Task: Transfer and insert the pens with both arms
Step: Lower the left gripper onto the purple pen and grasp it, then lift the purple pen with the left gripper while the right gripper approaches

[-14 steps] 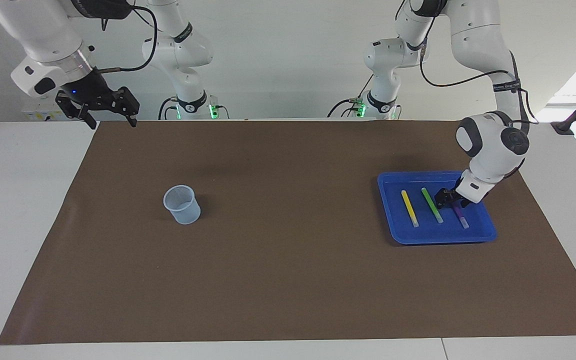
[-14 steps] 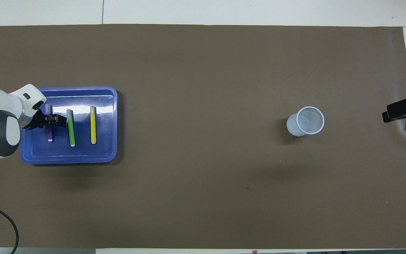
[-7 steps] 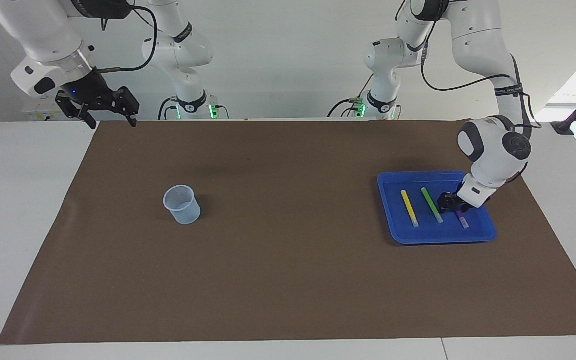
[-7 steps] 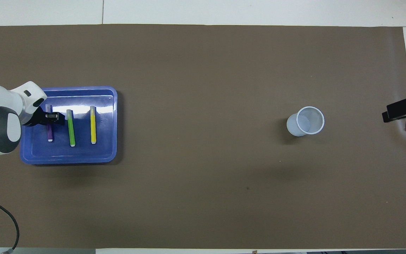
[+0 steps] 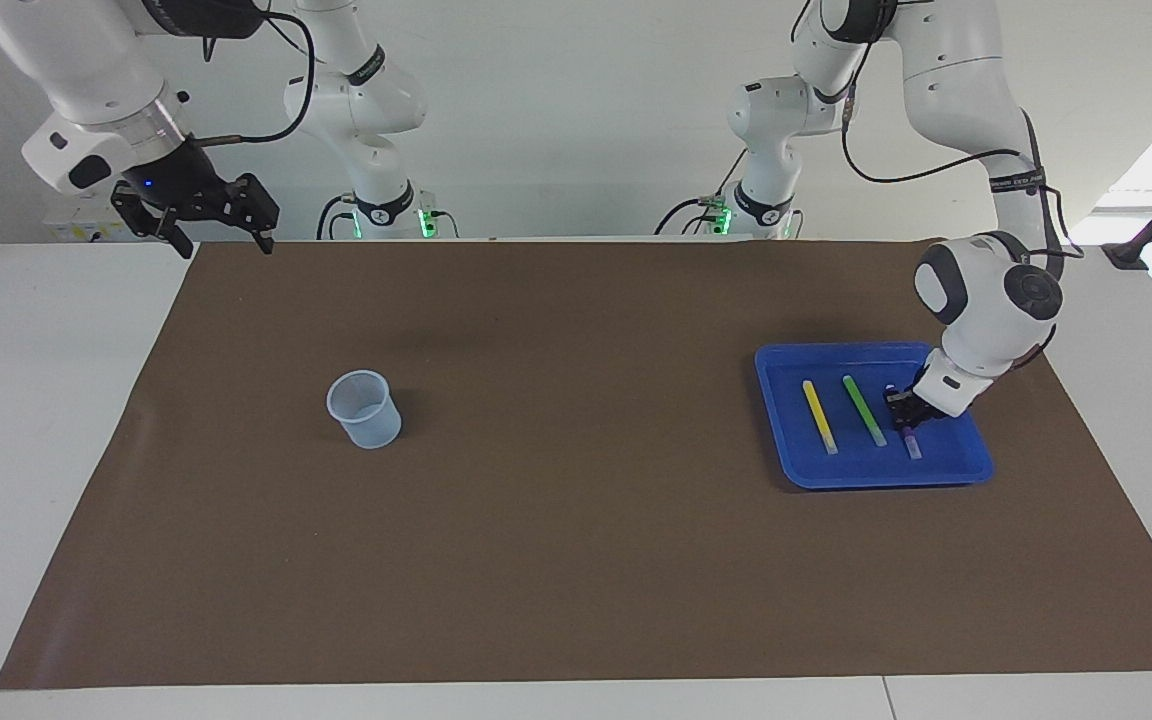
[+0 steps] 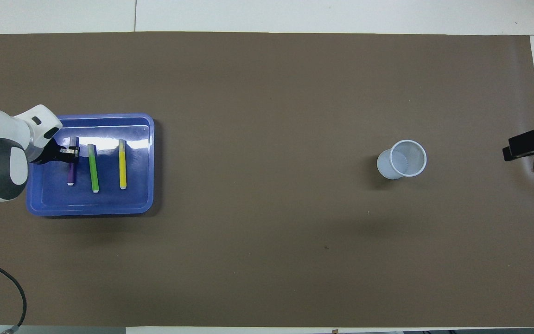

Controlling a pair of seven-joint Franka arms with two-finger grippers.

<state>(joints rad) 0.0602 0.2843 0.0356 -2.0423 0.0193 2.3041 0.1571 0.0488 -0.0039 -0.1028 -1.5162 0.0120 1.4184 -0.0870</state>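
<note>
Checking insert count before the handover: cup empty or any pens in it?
Empty. The overhead view looks straight into the cup and shows no pen; the yellow pen, green pen and purple pen are all in the blue tray.

From my overhead feed, the brown mat (image 6: 267,232) lies open between the blue tray (image 6: 149,162) at nine o'clock and the cup (image 6: 402,160) at three o'clock. The purple pen (image 6: 93,167) is between the fingers of my left tool (image 6: 73,153) inside the tray.
</note>
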